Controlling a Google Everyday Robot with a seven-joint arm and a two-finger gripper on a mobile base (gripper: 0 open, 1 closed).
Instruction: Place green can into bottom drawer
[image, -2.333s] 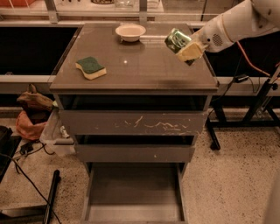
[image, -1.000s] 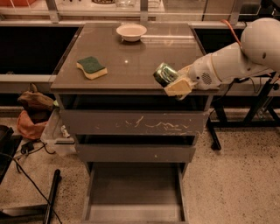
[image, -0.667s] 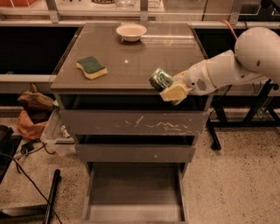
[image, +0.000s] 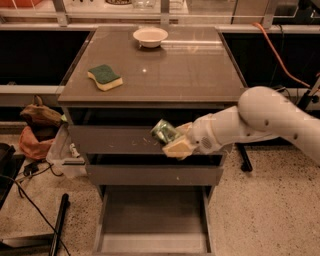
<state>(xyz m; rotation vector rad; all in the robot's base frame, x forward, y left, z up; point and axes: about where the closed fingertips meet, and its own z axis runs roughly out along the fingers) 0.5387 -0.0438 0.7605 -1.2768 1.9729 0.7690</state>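
Note:
My gripper (image: 172, 141) is shut on the green can (image: 162, 132), a small green can with pale markings, held tilted in front of the cabinet at the level of the scratched-front drawer (image: 120, 140). The white arm reaches in from the right. The bottom drawer (image: 152, 220) is pulled open below, a shallow tray with a plain flat floor, and the can hangs above it, over its back half.
A green-topped yellow sponge (image: 104, 77) and a white bowl (image: 150, 36) lie on the cabinet top (image: 190, 65). The middle drawer (image: 150, 175) is shut. Bags and cables (image: 35, 125) lie on the floor to the left. A table leg (image: 244, 159) stands right.
The gripper has carried the green can from above the cabinet's right top edge down and to the left, off the top, to in front of the drawer fronts.

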